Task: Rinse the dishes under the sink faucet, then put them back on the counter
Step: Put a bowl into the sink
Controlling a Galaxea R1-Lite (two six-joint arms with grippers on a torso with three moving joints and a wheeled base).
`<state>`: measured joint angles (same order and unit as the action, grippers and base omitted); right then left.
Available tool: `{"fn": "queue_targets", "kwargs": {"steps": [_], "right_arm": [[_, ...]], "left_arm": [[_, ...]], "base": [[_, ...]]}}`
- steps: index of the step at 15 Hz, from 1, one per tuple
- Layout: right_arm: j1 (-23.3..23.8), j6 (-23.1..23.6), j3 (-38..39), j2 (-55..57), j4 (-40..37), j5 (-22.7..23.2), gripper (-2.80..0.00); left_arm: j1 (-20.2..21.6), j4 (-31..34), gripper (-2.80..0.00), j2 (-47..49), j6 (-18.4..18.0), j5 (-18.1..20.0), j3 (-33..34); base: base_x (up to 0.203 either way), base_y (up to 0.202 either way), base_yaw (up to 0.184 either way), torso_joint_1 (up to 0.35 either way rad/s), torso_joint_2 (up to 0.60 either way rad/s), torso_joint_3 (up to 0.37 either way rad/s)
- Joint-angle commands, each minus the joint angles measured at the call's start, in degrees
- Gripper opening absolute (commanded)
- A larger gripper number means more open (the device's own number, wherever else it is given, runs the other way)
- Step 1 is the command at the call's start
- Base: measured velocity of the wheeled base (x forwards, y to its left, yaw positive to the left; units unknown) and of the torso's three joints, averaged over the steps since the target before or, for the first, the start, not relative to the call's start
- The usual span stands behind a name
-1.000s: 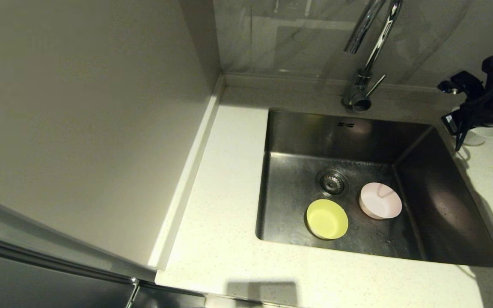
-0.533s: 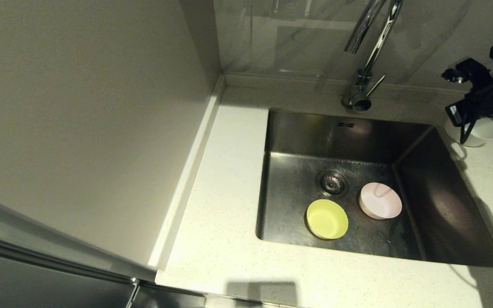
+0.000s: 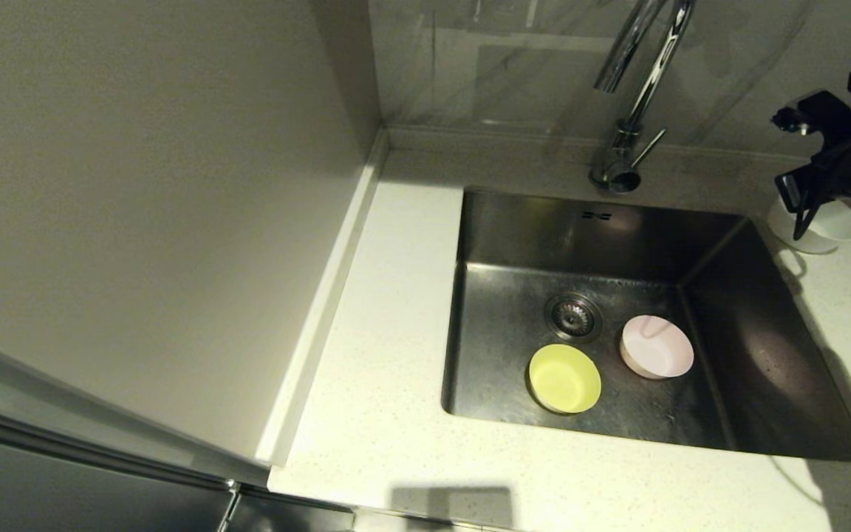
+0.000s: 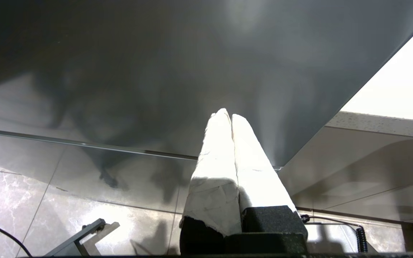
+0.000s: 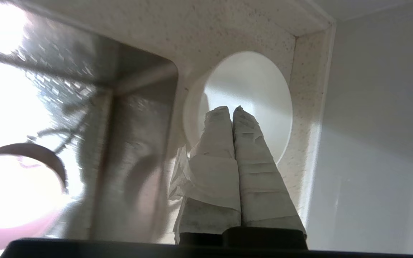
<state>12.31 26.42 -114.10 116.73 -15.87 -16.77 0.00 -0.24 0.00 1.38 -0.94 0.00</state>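
The yellow bowl (image 3: 564, 378) and the pale pink bowl (image 3: 657, 346) stand upright on the floor of the sink (image 3: 521, 244), near the drain strainer (image 3: 573, 315). The white bowl (image 3: 821, 227) rests on the counter (image 3: 396, 310) just past the sink's far right corner. My right arm (image 3: 850, 159) hangs over it. In the right wrist view my right gripper (image 5: 231, 110) is shut and empty, above the white bowl (image 5: 256, 86); the pink bowl (image 5: 9, 193) shows beside it. The faucet (image 3: 636, 89) stands behind the sink. My left gripper (image 4: 228, 115) is shut and parked low, beside the cabinet.
A wall panel (image 3: 137, 185) rises along the counter's left side with a raised rim (image 3: 322, 295). The tiled backsplash (image 3: 514, 66) runs behind the faucet. A wall (image 5: 378, 125) stands close beside the white bowl.
My right arm has risen a little, uncovering more of the white bowl on the counter. The yellow and pink bowls have not moved.
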Motion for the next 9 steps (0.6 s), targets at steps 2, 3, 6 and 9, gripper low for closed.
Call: {"fn": "queue_targets", "kwargs": {"steps": [2,3,6,9], "right_arm": [[-0.18,-0.35,0.01,-0.23,-1.86,-0.1,0.0],[-0.18,-0.67,0.01,-0.1,-2.32,0.08,0.0],[-0.27,-0.76,0.01,2.39,-2.56,0.27,0.0],[-0.36,-3.12,-0.07,3.25,-2.58,0.43,0.0]], "left_arm": [[0.0,-0.02,-2.8,-0.09,0.03,-0.03,0.0],[0.0,-0.02,-2.8,-0.09,0.03,-0.03,0.0],[0.0,-0.02,-2.8,-0.09,0.03,-0.03,0.0],[0.0,-0.02,-2.8,-0.09,0.03,-0.03,0.0]], "base": [[0.0,0.0,0.0,0.0,0.0,0.0],[0.0,0.0,0.0,0.0,0.0,0.0],[0.0,0.0,0.0,0.0,0.0,0.0],[0.0,0.0,0.0,0.0,0.0,0.0]]}}
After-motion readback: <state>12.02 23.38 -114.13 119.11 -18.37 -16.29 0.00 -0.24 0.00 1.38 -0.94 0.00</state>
